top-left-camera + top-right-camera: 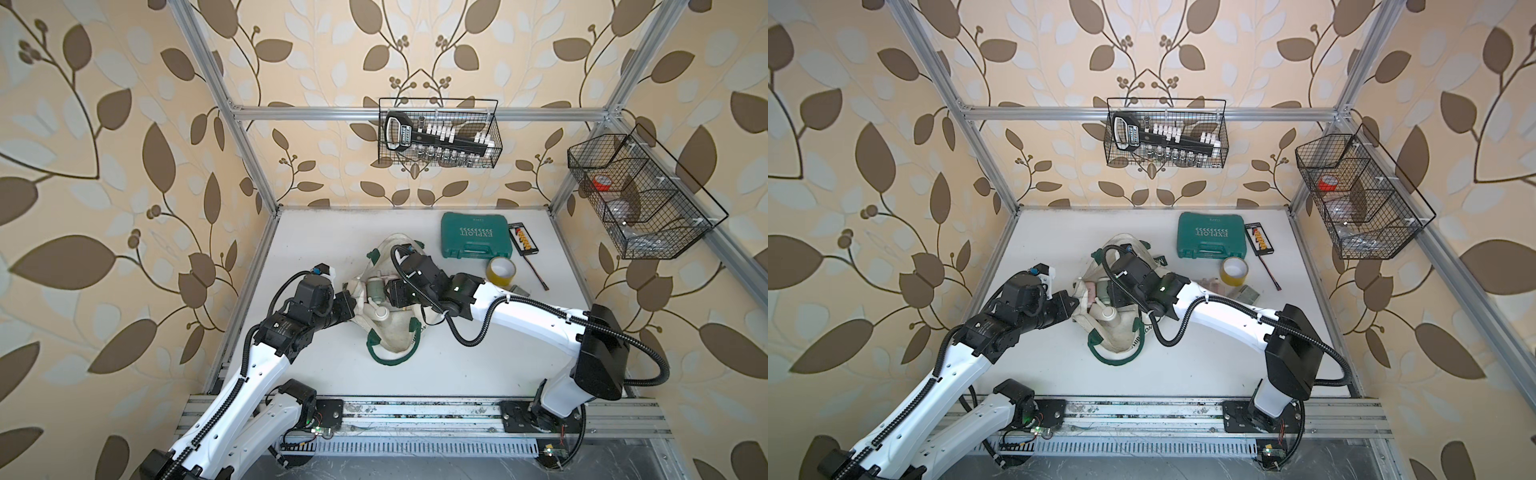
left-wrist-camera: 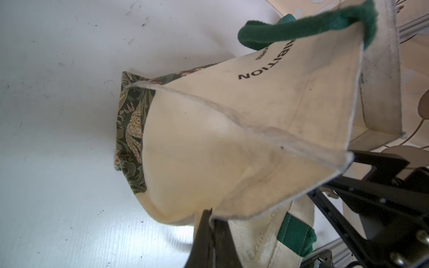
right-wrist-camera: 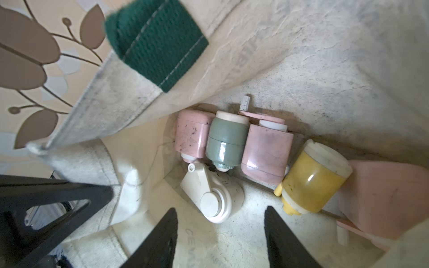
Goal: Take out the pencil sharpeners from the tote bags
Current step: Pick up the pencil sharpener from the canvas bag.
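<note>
1 tote bag (image 1: 397, 334) lies slumped near the middle of the white table (image 1: 324, 374), and 2 arms meet at it.

The right wrist view looks into the bag and shows 6 pencil sharpeners:
- 3 pink sharpeners (image 3: 189, 137) (image 3: 267, 153) (image 3: 383, 197), the last partly cut off by the frame edge
- 1 green sharpener (image 3: 226, 141)
- 1 yellow sharpener (image 3: 313, 178)
- 1 cream sharpener (image 3: 209, 192)

All 6 rest on the cloth inside the bag. In both top views only the pink, green and cream ones show through the mouth.

The right gripper (image 3: 221, 208) is inside the bag with its 2 fingers moderately apart and nothing clamped between them. The cream sharpener lies well below the fingertips. Its round end shows through the gap, with cloth showing on either side of it. Past it, pink, green and pink lie side by side in a row, touching. The yellow one lies just outside one finger's line.

In a top view, taking 12 o'clock as the back wall, the green sharpener is at 9 o'clock from the right gripper and the cream one at 7 o'clock.

The left gripper (image 2: 211, 214) is pinched tight on the bag's rim at the bag's 9 o'clock side, and lifts that edge. The sharpeners lie at 3 o'clock from it.

1 teal case (image 1: 473, 239) lies at 2 o'clock from the bag, and 1 yellow tape roll (image 1: 501, 270) at 2 o'clock.
</note>
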Robot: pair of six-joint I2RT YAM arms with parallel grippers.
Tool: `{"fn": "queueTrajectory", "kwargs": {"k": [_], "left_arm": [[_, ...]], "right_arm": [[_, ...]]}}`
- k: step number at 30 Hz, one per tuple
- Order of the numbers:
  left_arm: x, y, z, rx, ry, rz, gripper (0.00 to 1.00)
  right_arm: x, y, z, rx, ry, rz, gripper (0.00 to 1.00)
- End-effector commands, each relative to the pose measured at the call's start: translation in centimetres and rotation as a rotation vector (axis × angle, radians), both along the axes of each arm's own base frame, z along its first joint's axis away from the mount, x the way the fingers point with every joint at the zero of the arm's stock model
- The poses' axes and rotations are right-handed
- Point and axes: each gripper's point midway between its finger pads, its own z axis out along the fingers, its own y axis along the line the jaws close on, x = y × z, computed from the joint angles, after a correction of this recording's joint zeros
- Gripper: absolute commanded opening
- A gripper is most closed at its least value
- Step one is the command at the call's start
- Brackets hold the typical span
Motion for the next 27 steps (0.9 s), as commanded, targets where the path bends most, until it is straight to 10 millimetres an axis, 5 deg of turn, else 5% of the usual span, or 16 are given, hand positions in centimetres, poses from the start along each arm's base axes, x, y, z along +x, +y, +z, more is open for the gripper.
{"fn": "queueTrajectory", "kwargs": {"k": [1,5,13,27], "left_arm": [[-1.4,1.4,-2.3,0.073,0.103,0.04,0.0],[-1.5,1.5,-2.4,0.073,0.106,0.042,0.0],[-1.3,1.6,-1.9,0.084,0.096,0.046,0.0],[-1.2,1.5,-1.7,0.078,0.09,0.043,0.0]], "right_arm": [[-0.7,-1.4,0.2,-0.07,0.019,-0.023,0.59],[-1.4,1.0,2.6,-0.023,-0.003,0.06,0.56],[-2.2,3.6,1.0,-0.02,0.065,0.144,0.46],[-3.9,1.9,-8.6,-0.245,0.129,0.234,0.56]]}}
